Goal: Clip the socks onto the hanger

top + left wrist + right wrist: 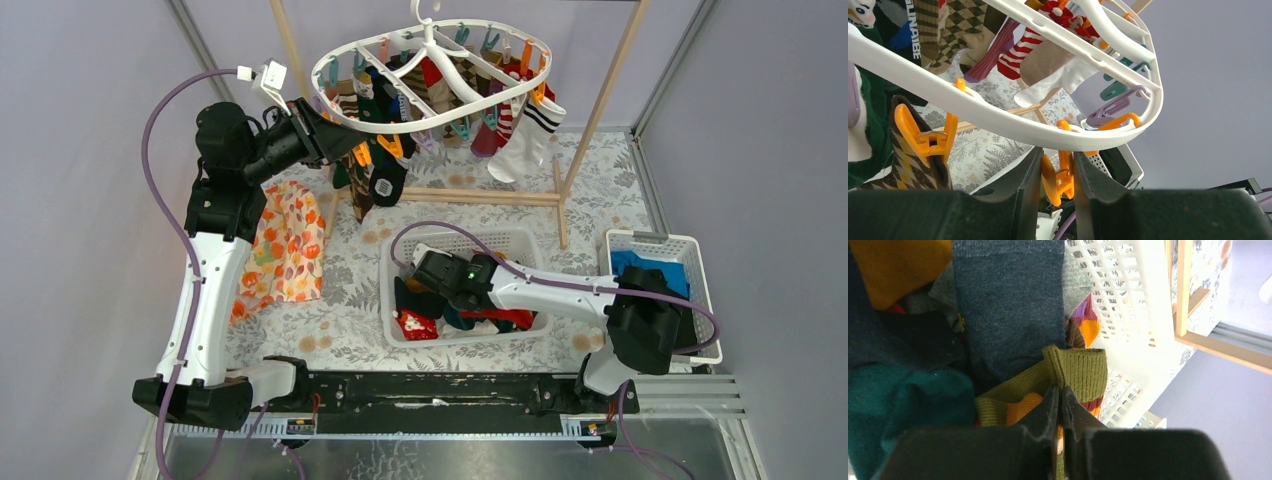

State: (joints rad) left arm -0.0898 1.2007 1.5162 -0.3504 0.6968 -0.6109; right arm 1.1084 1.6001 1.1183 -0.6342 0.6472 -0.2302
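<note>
The left gripper (1057, 156) is closed on an orange clip (1055, 182) dangling from the rim of the white hanger (998, 116), which hangs above the bench (600, 190) with socks (520, 140) clipped on. The right gripper (1058, 391) pinches an olive striped sock (1080, 367) inside a white basket (455, 238).

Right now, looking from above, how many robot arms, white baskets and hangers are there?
Robot arms: 2
White baskets: 2
Hanger: 1
Total: 5
</note>
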